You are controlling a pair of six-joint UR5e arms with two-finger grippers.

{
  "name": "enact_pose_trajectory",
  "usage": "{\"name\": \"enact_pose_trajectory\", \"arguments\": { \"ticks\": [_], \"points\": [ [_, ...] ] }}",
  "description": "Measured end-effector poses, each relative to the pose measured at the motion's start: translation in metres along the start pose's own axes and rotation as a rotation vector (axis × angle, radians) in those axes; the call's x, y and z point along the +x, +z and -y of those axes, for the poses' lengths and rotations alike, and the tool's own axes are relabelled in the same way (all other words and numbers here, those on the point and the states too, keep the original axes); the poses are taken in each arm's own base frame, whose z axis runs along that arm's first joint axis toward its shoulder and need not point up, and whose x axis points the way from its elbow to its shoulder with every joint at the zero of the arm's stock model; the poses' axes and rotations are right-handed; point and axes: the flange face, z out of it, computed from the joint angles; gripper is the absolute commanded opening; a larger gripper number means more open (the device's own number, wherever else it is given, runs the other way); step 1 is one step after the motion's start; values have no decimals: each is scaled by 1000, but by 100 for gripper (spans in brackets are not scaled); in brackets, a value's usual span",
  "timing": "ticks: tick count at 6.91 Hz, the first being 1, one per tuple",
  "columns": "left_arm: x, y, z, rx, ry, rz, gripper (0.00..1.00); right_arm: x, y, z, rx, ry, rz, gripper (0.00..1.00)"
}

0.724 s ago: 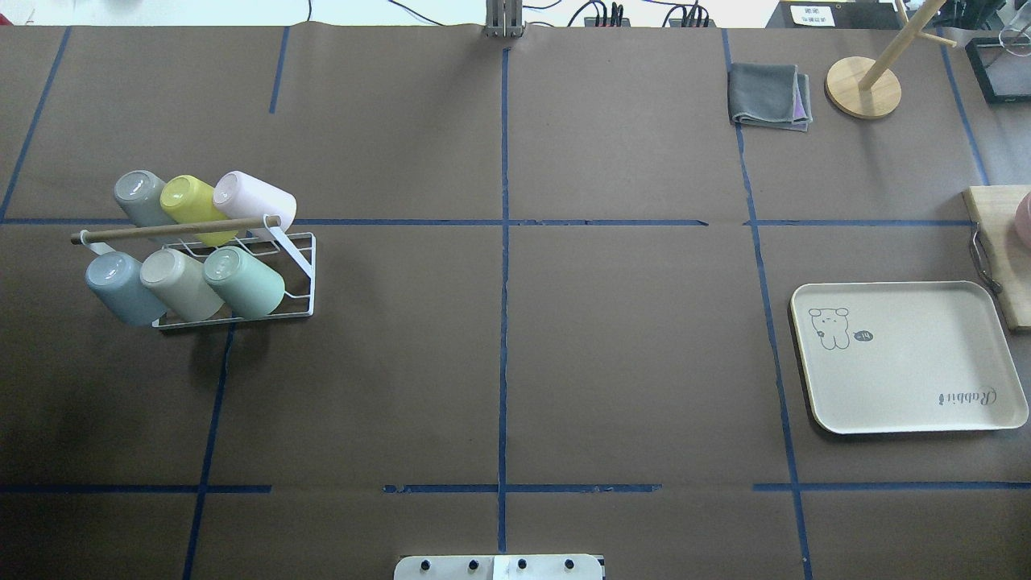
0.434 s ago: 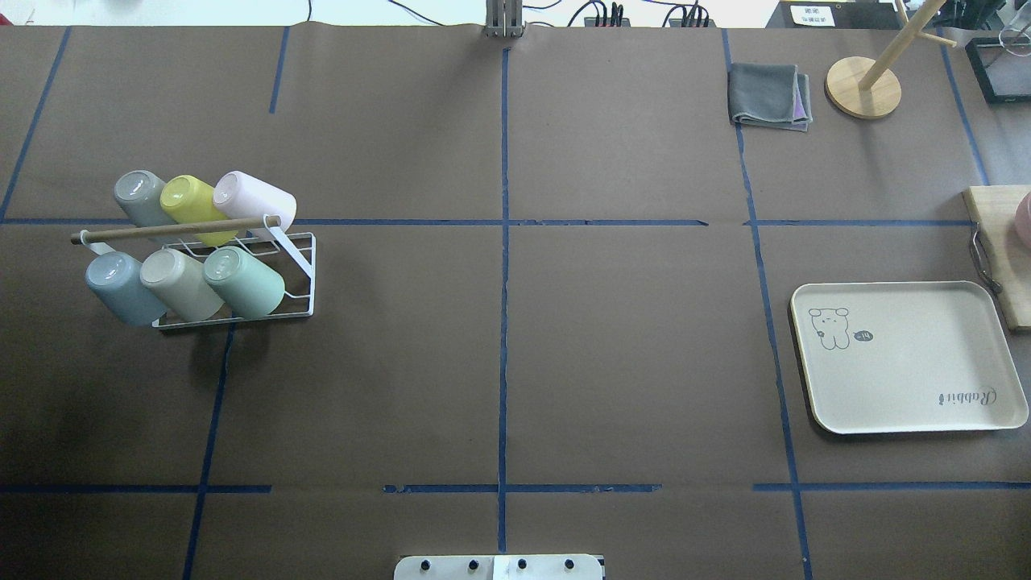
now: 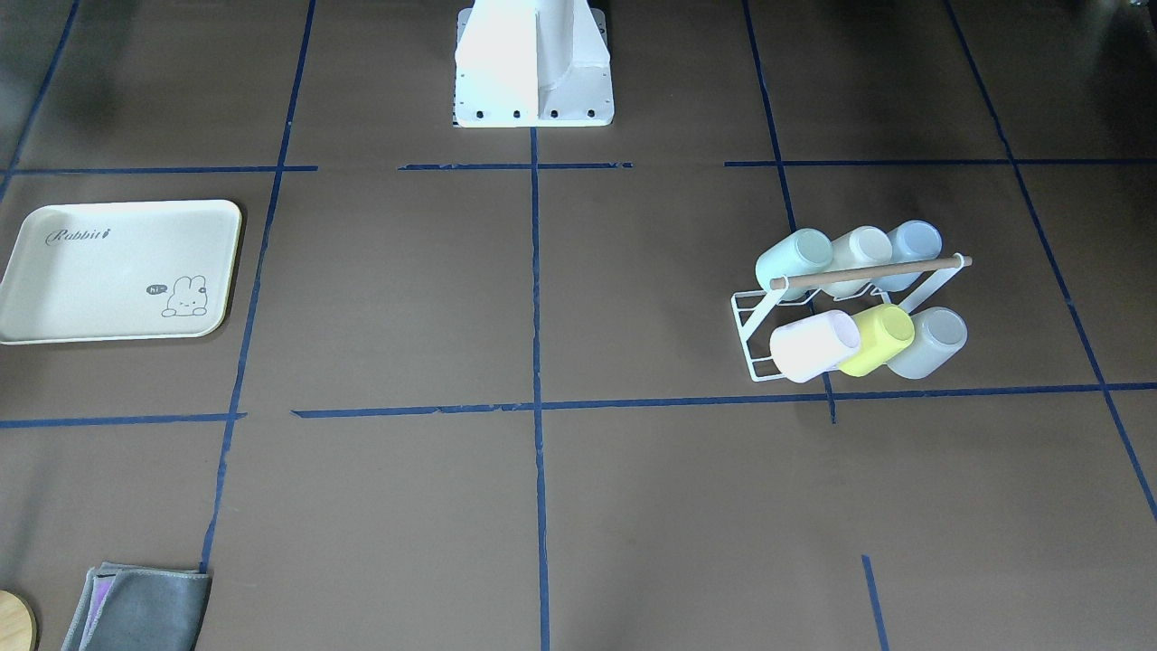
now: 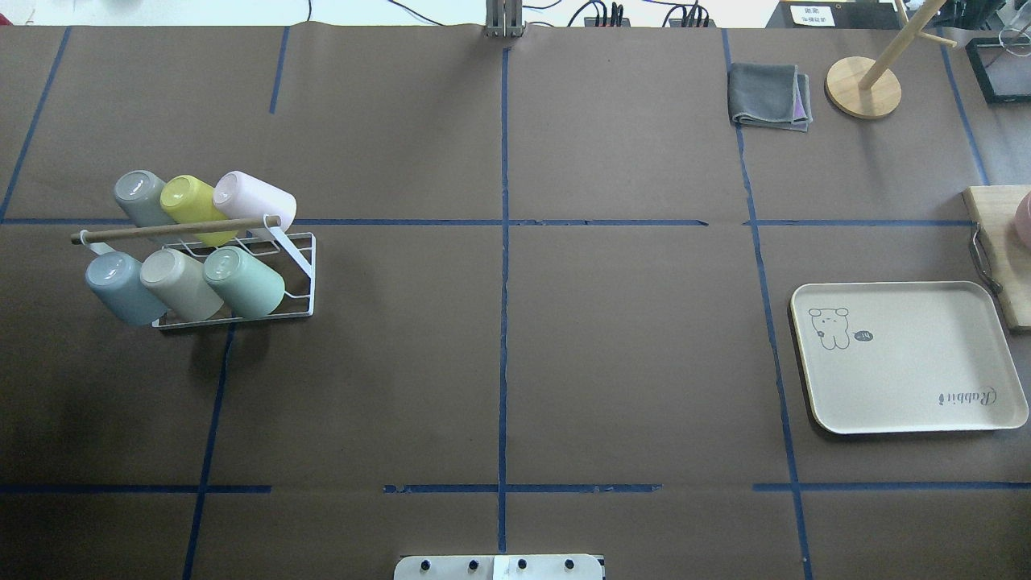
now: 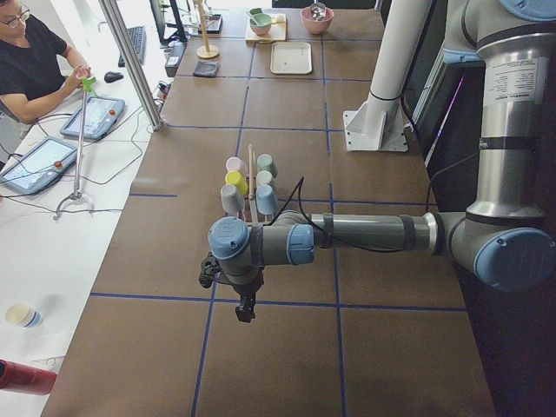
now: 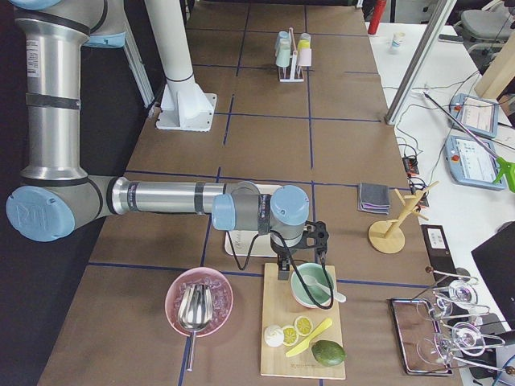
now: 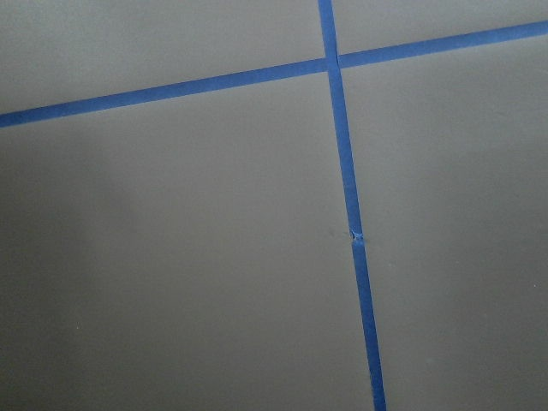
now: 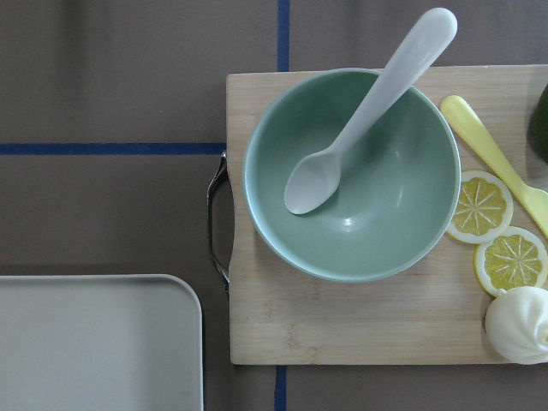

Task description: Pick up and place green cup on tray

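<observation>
Left gripper (image 5: 246,311) hung over the brown table (image 4: 628,362), on the side-camera side of the rack (image 4: 292,256). It showed only side-on, so I couldn't tell how wide the claw was, but it held nothing. Same for the right gripper (image 6: 284,272): it was poised above the cutting board (image 8: 342,330) edge, by the bowl (image 8: 402,214) with the spoon (image 8: 368,111). Green cup (image 4: 243,282) sat tilted in the rack's robot-side row, at the end toward table centre, touching the beige cup (image 4: 181,283). Tray (image 4: 910,358) lay flat well apart, on the robot's right, just beside the board.
</observation>
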Motion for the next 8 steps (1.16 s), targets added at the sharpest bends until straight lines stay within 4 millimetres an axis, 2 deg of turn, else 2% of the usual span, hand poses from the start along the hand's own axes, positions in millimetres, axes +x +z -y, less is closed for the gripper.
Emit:
{"name": "enact_pose_trajectory", "arguments": {
  "ticks": [3, 6, 8],
  "points": [
    [0, -1, 2, 5, 6, 1, 100, -7, -6, 4, 12, -12, 3, 100],
    [5, -5, 8, 14, 17, 5, 100, -25, -20, 14, 42, -47, 6, 100],
    [12, -12, 12, 41, 43, 9, 100, -29, -16, 10, 31, -44, 43, 100]
  ]
}}
